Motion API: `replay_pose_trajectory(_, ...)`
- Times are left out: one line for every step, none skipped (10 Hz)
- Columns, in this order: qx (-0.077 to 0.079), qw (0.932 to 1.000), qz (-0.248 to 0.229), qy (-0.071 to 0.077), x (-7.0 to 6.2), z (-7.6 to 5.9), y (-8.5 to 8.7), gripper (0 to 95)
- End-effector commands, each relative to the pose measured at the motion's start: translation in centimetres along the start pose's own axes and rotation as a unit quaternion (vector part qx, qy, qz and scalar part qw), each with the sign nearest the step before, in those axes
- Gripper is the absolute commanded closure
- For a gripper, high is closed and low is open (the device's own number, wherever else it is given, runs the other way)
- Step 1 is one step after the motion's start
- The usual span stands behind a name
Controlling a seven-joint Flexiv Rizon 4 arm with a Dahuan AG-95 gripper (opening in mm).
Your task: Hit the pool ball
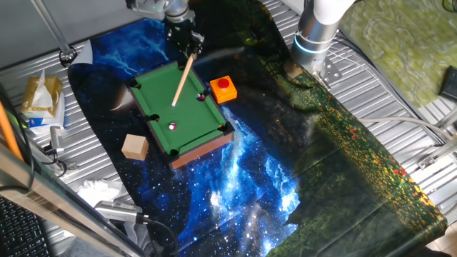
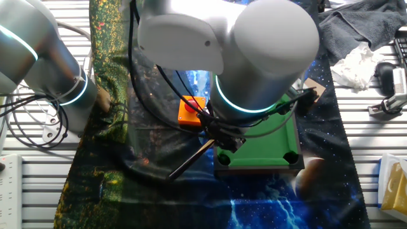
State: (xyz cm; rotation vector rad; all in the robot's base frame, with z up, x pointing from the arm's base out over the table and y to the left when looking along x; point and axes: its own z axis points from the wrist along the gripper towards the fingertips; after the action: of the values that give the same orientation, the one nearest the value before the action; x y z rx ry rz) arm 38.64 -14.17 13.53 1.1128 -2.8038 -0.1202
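One arm (image 2: 254,57) hangs over the small green pool table (image 1: 182,107), its gripper (image 1: 183,44) clamped on a wooden cue (image 1: 181,80) slanting toward the pool ball (image 1: 172,126) near the table's near end.

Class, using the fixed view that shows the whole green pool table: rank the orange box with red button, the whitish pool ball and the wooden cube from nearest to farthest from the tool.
1. Orange box with red button, right of the table.
2. Whitish pool ball, on the felt.
3. Wooden cube, off the table's left side.

Tool holds the wooden cue stick.
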Motion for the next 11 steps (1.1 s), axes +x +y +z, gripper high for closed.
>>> replay_pose_trajectory(-0.009, 0.9985, 0.054, -0.009, 0.4, -0.2, 0.6, 95.0)
replay_pose_trajectory(-0.009, 0.9977, 0.066, -0.009, 0.4, -0.3, 0.6, 95.0)
replay_pose_trajectory(-0.014, 0.9927, 0.118, -0.017, 0.4, -1.0, 0.9, 95.0)
replay_pose_trajectory(-0.018, 0.9894, 0.142, -0.022, 0.2, -1.5, 1.1, 95.0)
replay_pose_trajectory(-0.020, 0.9853, 0.167, -0.028, -0.3, -2.2, 1.5, 95.0)
replay_pose_trajectory(-0.019, 0.9835, 0.177, -0.031, -0.6, -2.5, 1.7, 95.0)
replay_pose_trajectory(-0.016, 0.9806, 0.192, -0.036, -1.2, -2.9, 2.0, 95.0)
replay_pose_trajectory(-0.011, 0.9788, 0.200, -0.043, -1.6, -3.2, 2.3, 95.0)
replay_pose_trajectory(-0.008, 0.9769, 0.208, -0.048, -2.0, -3.3, 2.5, 95.0)
replay_pose_trajectory(-0.007, 0.9754, 0.214, -0.051, -2.4, -3.3, 2.7, 95.0)
replay_pose_trajectory(-0.003, 0.9743, 0.218, -0.057, -2.8, -3.2, 2.9, 95.0)
